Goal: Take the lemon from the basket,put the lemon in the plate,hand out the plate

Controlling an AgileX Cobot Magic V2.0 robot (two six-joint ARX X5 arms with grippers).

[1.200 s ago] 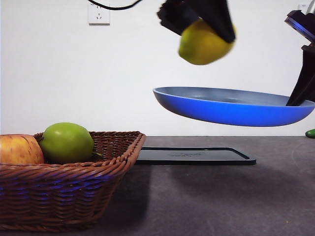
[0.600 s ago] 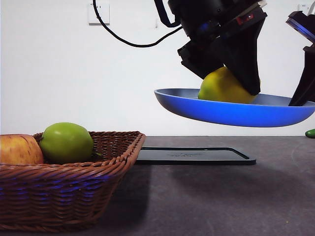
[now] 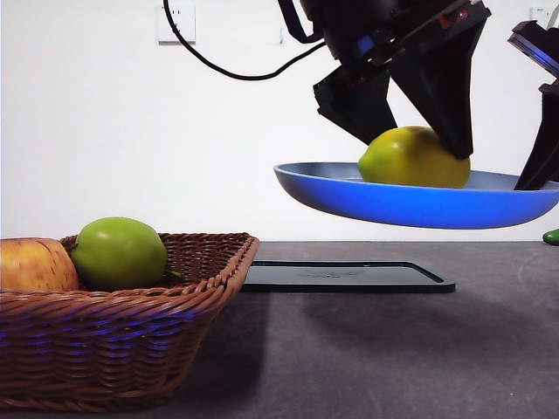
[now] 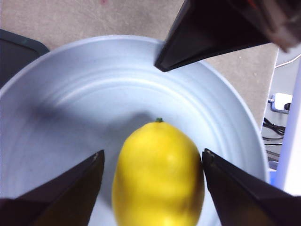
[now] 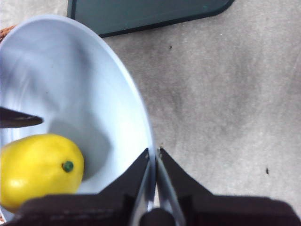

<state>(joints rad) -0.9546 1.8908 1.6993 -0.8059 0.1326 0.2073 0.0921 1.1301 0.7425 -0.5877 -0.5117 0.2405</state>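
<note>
Since a second ago lemon (image 3: pixel 414 158) has come down from mid-air into the plate (image 3: pixel 410 202), now lying in it; left gripper (image 4: pixel 153 160) jaws spread open either side of it, one touching or nearly. Right gripper (image 5: pixel 154 155) clamped on plate rim, holding it raised over bench (image 3: pixel 367 349) and black tray (image 3: pixel 345 276). Basket (image 3: pixel 113 340) holds green apple (image 3: pixel 119 254), red-yellow apple (image 3: pixel 35 265)

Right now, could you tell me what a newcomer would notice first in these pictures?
The blue plate held in the air above the table, its rim pinched by the right end effector. The yellow lemon lies in it, with the left end effector open on either side of it. Lower down, a green apple sits in the wicker basket.
</note>
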